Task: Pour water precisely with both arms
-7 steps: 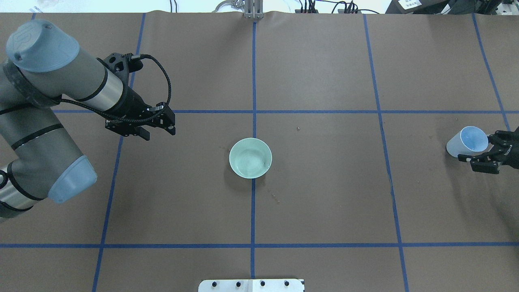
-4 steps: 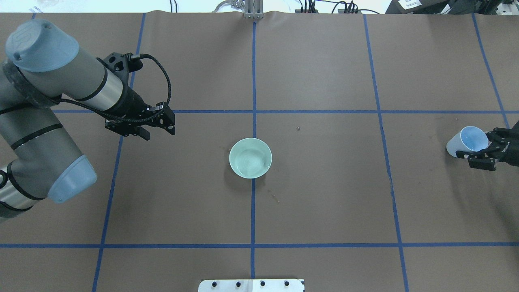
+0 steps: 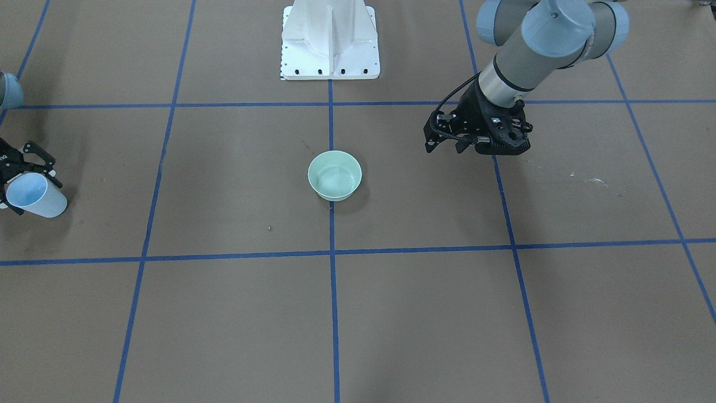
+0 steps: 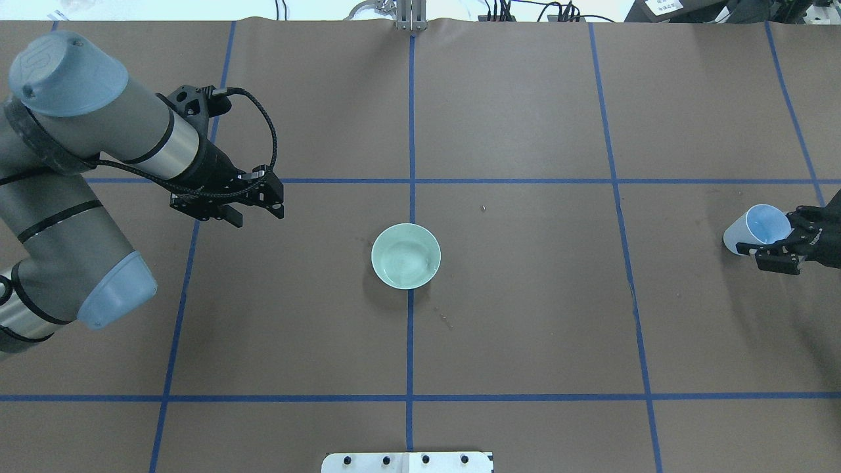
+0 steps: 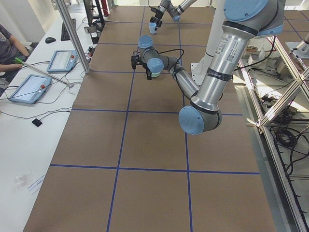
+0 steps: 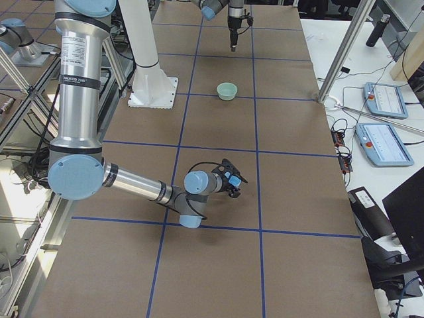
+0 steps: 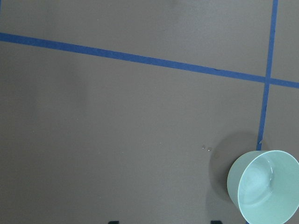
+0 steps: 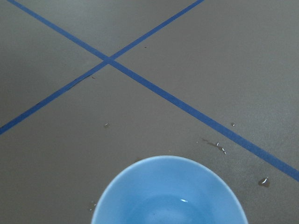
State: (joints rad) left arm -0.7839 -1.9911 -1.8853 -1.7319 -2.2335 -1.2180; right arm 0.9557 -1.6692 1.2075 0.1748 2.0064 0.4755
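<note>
A pale green bowl (image 4: 406,255) stands at the table's centre, also in the front view (image 3: 334,175) and the left wrist view (image 7: 264,186). Water (image 4: 409,261) shows in it as faint ripples. My left gripper (image 4: 259,209) is open and empty, hanging above the table left of the bowl. My right gripper (image 4: 767,231) is open around a light blue cup (image 4: 755,230) at the far right, low over the table. The right wrist view shows the cup's rim (image 8: 168,191) with a small white glint of water inside.
Blue tape lines (image 4: 410,131) divide the brown table cover. Water drops (image 8: 218,147) lie on the cover near the cup, and a few more near the bowl (image 4: 447,320). The white pedestal base (image 3: 330,39) stands at the robot's side.
My right gripper has shifted a little to the left and away from the robot around the blue cup, which stays nearly in place. The left arm and the bowl have not moved.
</note>
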